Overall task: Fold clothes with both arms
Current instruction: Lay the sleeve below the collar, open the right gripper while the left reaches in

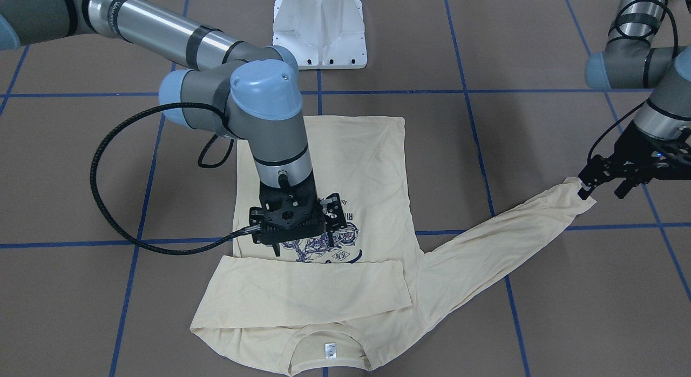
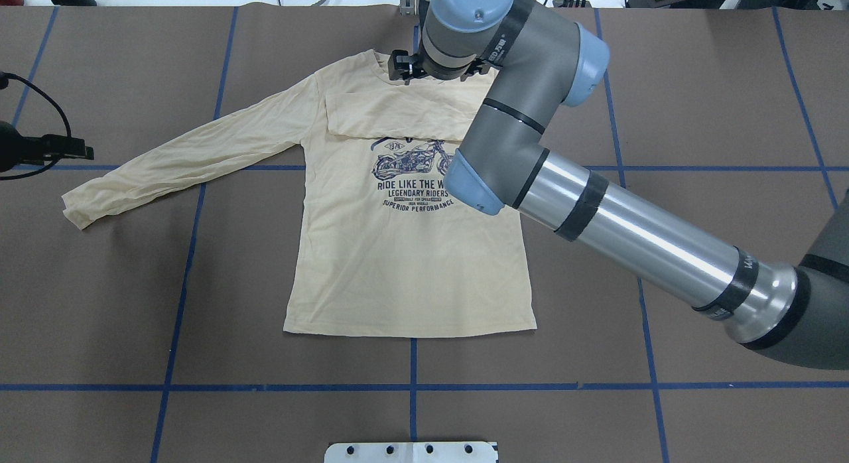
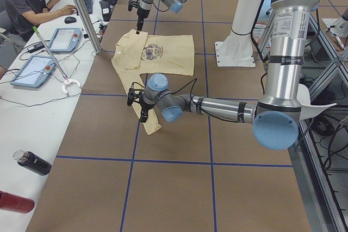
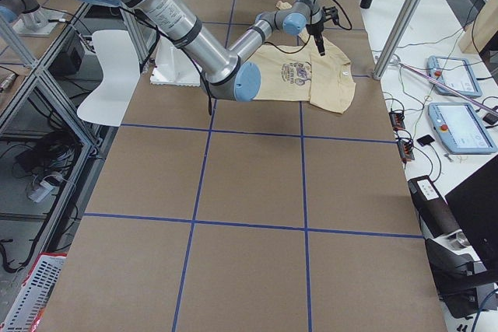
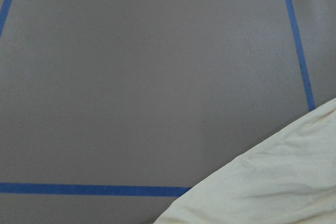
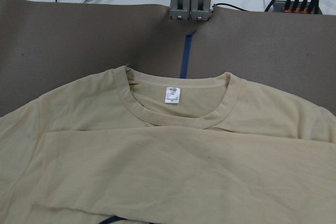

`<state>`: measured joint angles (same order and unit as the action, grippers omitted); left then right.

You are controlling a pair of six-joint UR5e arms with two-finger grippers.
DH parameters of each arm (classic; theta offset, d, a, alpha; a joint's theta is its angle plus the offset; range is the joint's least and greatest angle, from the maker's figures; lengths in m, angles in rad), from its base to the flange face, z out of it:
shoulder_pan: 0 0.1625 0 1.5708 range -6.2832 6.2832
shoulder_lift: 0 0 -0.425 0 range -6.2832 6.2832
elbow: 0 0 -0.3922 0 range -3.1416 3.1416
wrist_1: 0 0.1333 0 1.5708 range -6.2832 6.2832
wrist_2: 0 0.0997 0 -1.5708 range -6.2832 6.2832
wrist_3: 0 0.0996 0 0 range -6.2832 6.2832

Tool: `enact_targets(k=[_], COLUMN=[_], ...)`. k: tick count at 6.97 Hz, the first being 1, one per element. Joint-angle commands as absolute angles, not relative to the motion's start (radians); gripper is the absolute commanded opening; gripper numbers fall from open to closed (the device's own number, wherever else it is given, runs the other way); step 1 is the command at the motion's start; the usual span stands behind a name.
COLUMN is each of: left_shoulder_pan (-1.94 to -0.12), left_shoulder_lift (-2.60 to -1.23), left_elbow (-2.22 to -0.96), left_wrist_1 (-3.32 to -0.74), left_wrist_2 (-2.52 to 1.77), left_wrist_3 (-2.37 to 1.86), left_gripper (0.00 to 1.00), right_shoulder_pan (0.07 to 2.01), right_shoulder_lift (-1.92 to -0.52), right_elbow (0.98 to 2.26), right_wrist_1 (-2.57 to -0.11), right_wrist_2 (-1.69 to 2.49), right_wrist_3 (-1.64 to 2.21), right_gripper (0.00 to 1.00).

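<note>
Brown table (image 2: 696, 423), gridded with blue tape (image 2: 530, 387). One pale cream-yellow long-sleeved T-shirt (image 2: 404, 270), lying flat at centre with its navy motorcycle print (image 2: 411, 164) facing up. The collar is on the side far from the robot's base, small white neck tag (image 6: 174, 96) showing. One sleeve (image 2: 398, 115) folded across the chest; the other sleeve (image 2: 186, 154) stretched out to the robot's left. Left black claw gripper (image 1: 602, 189): fingers spread, empty, near that sleeve's cuff (image 2: 76, 207). Right black claw gripper (image 1: 296, 226): poised over the print beside the folded sleeve; it is wide open.
</note>
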<state>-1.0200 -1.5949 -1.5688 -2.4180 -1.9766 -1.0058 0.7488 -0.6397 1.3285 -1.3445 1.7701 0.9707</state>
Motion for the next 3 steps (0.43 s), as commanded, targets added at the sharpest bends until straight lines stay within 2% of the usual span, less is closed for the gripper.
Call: enact_targets(k=[1,3], left_shoulder_pan=[-0.939,-0.937], left_shoulder_lift=[-1.545,-1.529], left_elbow=[-1.560,-1.498], left_wrist_1=[-2.460,-2.517], left_wrist_2=[-1.885,-1.844], left_wrist_3=[-1.100,-1.097], left_gripper=[0.99,0.99], right_shoulder_pan=[0.781,0.779], right_shoulder_lift=[-0.753,-0.752], right_elbow=[1.460,1.466], right_wrist_1=[-1.384,-1.384], right_wrist_2=[1.820,1.821], right_wrist_3=[0.927,0.927], right_gripper=[0.99,0.99])
